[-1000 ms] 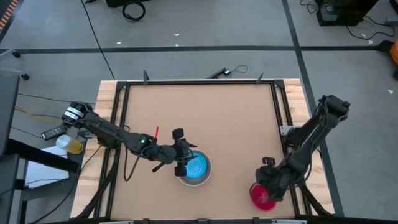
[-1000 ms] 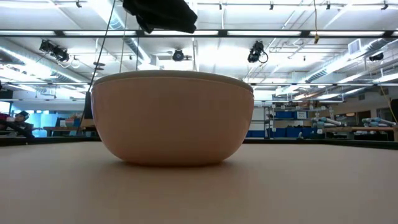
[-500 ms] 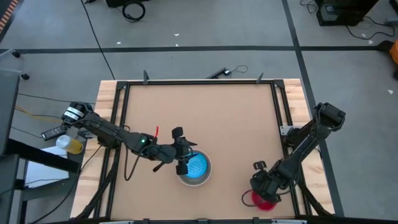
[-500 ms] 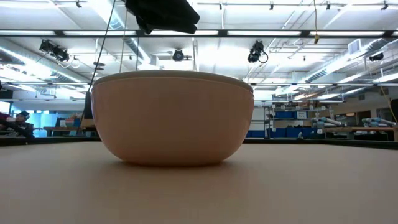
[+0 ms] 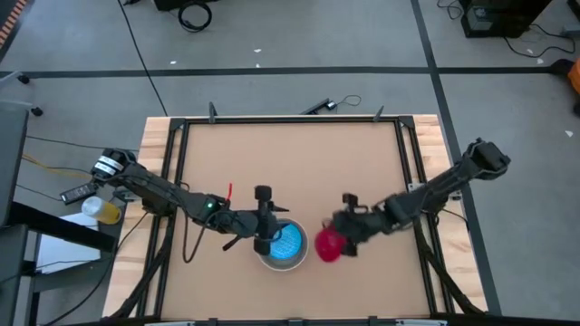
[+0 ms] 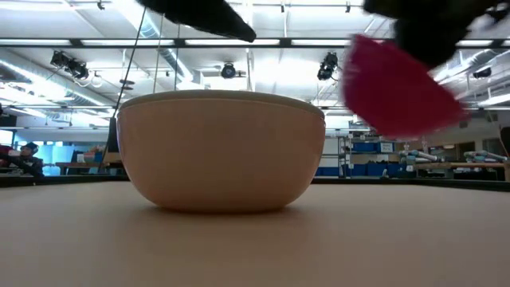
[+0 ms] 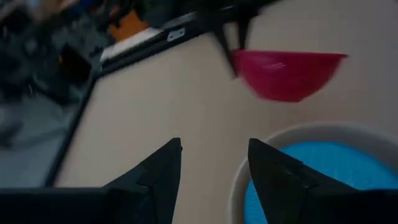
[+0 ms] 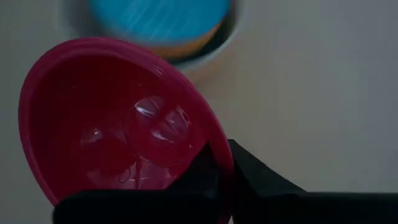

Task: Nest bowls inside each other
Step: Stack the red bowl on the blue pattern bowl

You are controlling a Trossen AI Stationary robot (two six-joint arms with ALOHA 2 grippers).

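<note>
A bright blue bowl [image 5: 288, 242] sits inside a grey-white bowl [image 5: 272, 263] near the middle of the table's near edge. The low view shows the peach-orange bowl [image 6: 221, 151] as the outer one, resting on its base. My left gripper [image 5: 263, 218] hovers open above the stack's left rim [image 7: 311, 132], touching nothing. My right gripper [image 5: 337, 235] is shut on the magenta-red bowl [image 5: 327, 245], in the air just right of the stack. My right gripper pinches the magenta-red bowl's rim [image 8: 214, 146], one finger [image 8: 198, 175] inside the bowl and one [image 8: 252, 169] outside. The fingers slant down from the table's right. The bowl is lifted clear of the table and hangs tilted [image 6: 398, 88], higher than the peach-orange bowl's rim.
A black frame [image 5: 178, 163] runs around the tan table top. The far half of the table [image 5: 290, 163] is bare. A yellowish container [image 5: 104, 210] stands off the table's left side by the left arm's base.
My right gripper has swung from the near right corner toward the table's left, up to the stack, and has turned on the way. The magenta-red bowl, which lay on the table there, is now lifted clear, tilted, and carried along with it.
</note>
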